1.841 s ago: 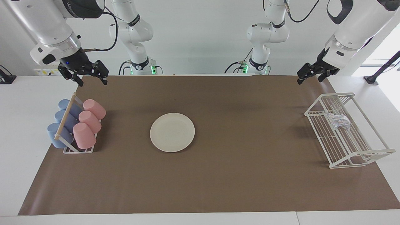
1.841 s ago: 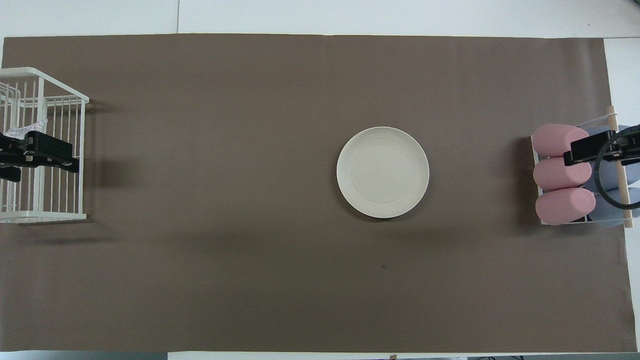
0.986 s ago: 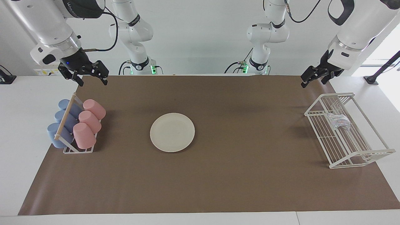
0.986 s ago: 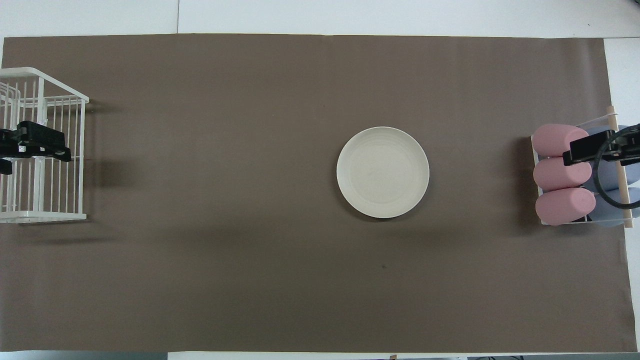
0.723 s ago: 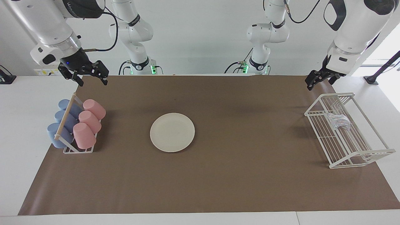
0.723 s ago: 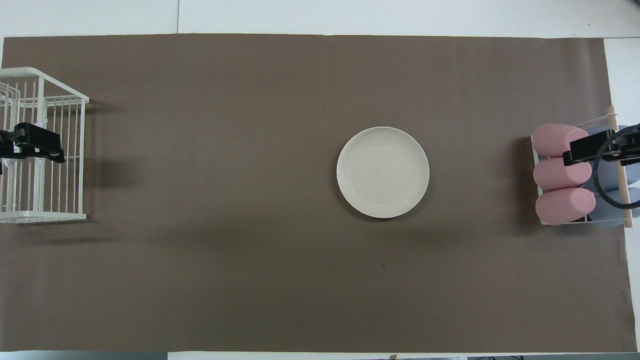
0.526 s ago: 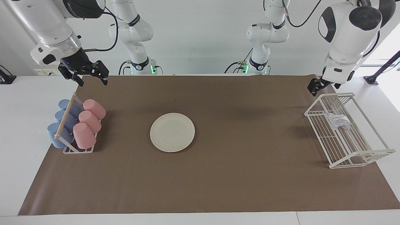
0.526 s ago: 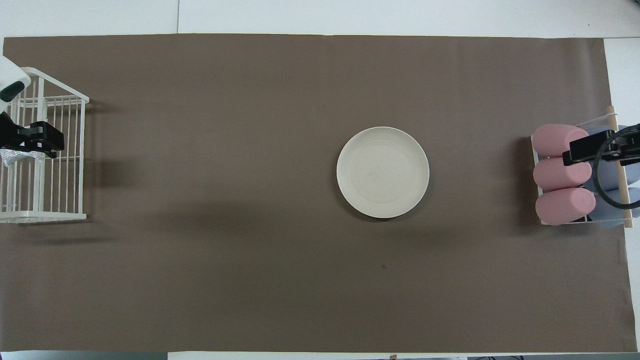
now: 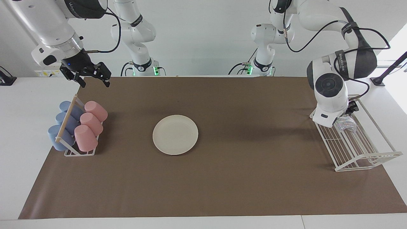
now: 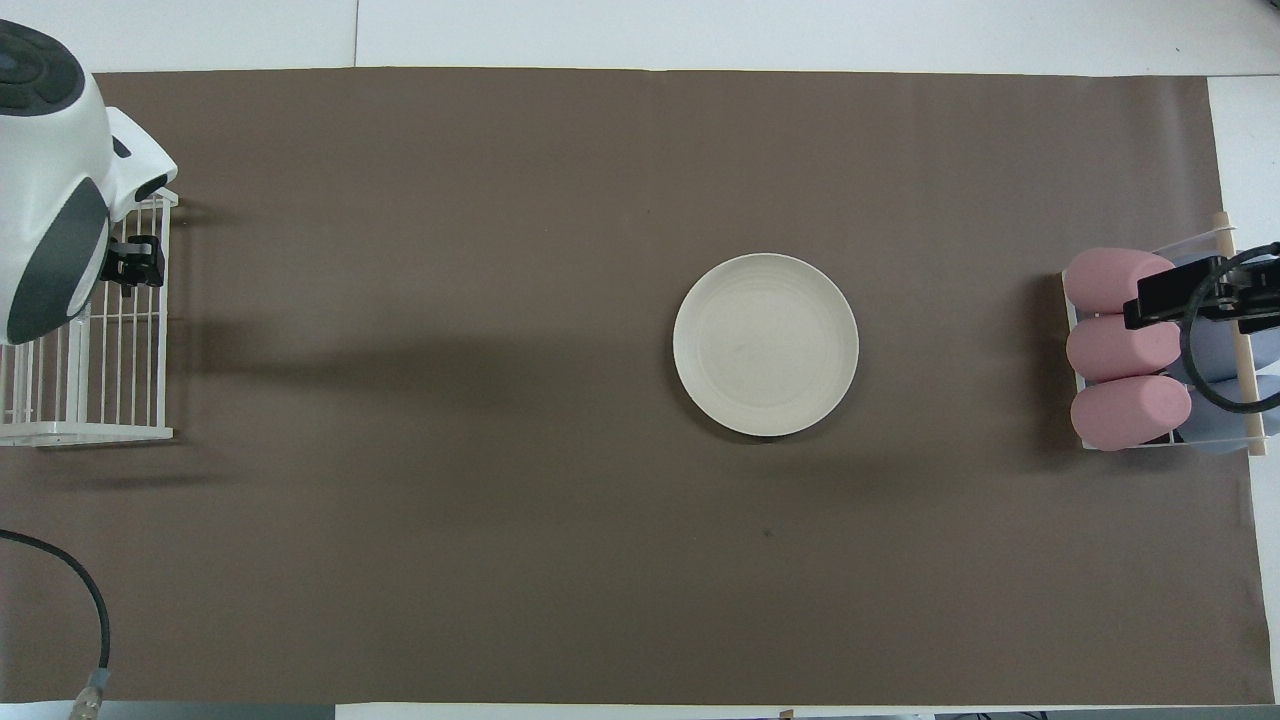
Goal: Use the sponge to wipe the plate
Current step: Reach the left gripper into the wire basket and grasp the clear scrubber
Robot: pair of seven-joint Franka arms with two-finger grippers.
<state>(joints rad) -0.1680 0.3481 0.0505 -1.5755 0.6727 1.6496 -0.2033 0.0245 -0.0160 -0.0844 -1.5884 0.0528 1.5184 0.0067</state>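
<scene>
Crinkly silver foil-mesh sponge (image 9: 345, 123) lies in the white wire rack (image 9: 356, 149) at the table's left-arm end; left tool (image 9: 349, 109) above it, spread unreadable. Round, flat cream plate (image 9: 175, 135) sits mid-table. Right tool (image 9: 93, 80), fingers spread, waits.

Table (image 9: 19, 105), brown mat (image 9: 241, 178), plate (image 9: 175, 134), cup rack (image 9: 79, 152), wire rack (image 9: 359, 156)

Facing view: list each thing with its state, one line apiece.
Plate: flat on the mat, bare.
Sponge: lying in the wire rack, partly hidden by the left arm.
Cups: tipped on their sides in their holder.
Left gripper: above the rack at the sponge.
Right gripper: open, waiting above the mat's edge.
</scene>
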